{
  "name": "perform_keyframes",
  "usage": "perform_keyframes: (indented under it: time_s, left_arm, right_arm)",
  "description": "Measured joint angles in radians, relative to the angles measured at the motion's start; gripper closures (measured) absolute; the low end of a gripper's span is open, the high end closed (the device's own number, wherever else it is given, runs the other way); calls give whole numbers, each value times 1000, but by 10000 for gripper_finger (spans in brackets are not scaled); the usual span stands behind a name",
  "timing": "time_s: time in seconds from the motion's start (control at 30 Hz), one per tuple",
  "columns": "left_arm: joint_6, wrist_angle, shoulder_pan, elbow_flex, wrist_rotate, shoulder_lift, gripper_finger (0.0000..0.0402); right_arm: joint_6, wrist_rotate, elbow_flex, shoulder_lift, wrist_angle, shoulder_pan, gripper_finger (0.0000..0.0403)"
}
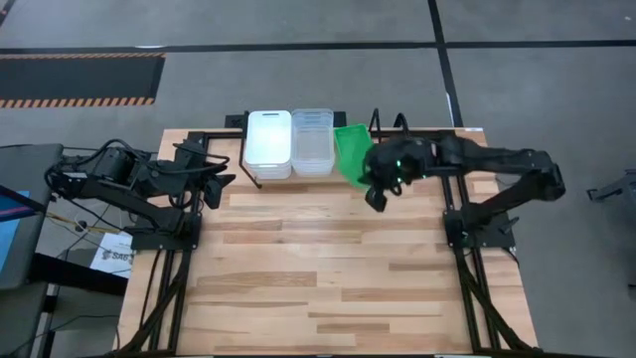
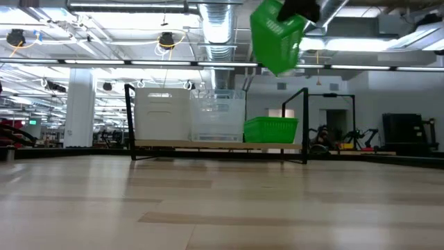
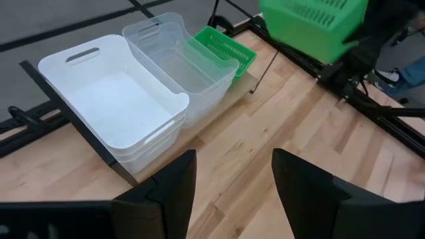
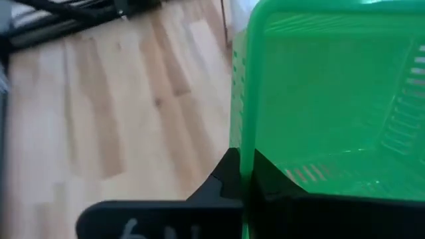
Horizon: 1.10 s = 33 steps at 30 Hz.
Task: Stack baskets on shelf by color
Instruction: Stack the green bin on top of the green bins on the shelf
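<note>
We can read very little here. A white sheet (image 1: 112, 256) beside the left arm's base carries dark print beginning "SAF", the rest cut off. Pale handwritten marks on the right gripper's finger (image 4: 159, 222) resemble "611", though we cannot be sure.

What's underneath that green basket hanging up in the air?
Below the raised green basket, gripped by the right tool, another green basket sits on the shelf. Its inside is hidden.

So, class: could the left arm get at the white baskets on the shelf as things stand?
Probably yes: the left end effector is open and empty, the white baskets lie just ahead with bare table between, and the right end effector holds its green basket well aside.
</note>
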Motion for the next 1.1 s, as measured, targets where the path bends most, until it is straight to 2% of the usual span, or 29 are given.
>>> perform_keyframes:
  time_s: [0.2, 0.3, 0.4, 0.57, 0.77, 1.1]
  left_arm:
    - [-1, -13, 0, 0, -2, 0, 216]
    - [-1, -18, 0, 0, -6, -1, 216]
    - [0, -31, 0, 0, -9, -1, 216]
    - [-1, -42, 0, 0, -16, -1, 216]
    - [-1, -71, 0, 0, -33, -1, 216]
    - [-23, -91, 0, 0, -35, -1, 216]
  right_arm:
    - [-379, 45, 24, 60, 4, -58, 400]
    - [-538, 127, 21, 112, -19, -79, 400]
    - [-660, 133, 22, 168, -15, -118, 400]
    - [-775, 133, 21, 254, -27, -209, 400]
    - [-885, 131, 21, 278, -22, -321, 400]
    - [-1009, 128, 22, 312, -51, -407, 400]
